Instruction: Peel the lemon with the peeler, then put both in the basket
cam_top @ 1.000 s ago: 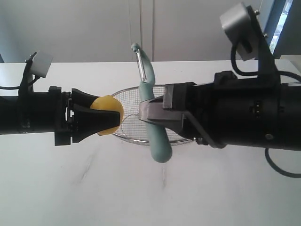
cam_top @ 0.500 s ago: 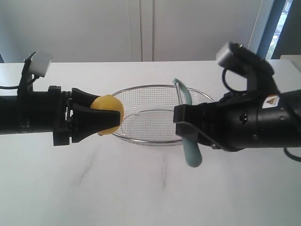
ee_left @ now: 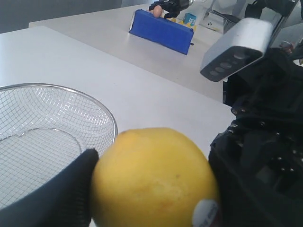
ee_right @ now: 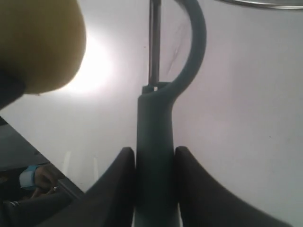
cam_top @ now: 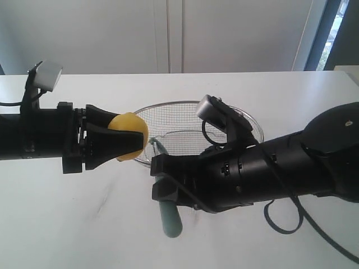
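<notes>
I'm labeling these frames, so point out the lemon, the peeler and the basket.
lemon [cam_top: 132,126]: exterior view, on its upper yellow skin.
peeler [cam_top: 170,222]: exterior view, on the lower end of its teal handle.
basket [cam_top: 178,102]: exterior view, on its far metal rim.

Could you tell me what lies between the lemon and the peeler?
Nothing; the right wrist view shows only bare table between the lemon and the peeler.
</notes>
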Tool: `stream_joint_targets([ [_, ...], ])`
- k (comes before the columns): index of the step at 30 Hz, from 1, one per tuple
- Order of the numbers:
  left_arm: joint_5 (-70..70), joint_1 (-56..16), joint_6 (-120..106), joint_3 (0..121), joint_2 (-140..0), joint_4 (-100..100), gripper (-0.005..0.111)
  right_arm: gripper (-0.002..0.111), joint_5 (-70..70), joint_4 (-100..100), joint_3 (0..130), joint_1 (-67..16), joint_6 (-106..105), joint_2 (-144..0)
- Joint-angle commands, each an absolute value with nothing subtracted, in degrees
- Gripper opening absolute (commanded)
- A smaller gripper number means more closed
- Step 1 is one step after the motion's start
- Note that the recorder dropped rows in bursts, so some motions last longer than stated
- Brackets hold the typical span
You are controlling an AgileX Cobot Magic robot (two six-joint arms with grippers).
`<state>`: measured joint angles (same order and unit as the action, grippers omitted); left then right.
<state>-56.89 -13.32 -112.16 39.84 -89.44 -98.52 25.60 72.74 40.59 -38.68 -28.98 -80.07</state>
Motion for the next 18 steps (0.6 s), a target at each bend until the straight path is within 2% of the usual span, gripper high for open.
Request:
stream_joint_targets([
  [1,-58.51,-13.40,-121.44,40.05,-89.30,-99.95,0.000,0.000,28.17,75.15,42.45,-38.94,-31.71,-79.93],
  [18,-58.51,-13.40,-121.44,40.05,-89.30,-99.95,0.000,0.000,27.91,74.50,43.90,-38.94,-32.78,-78.75],
])
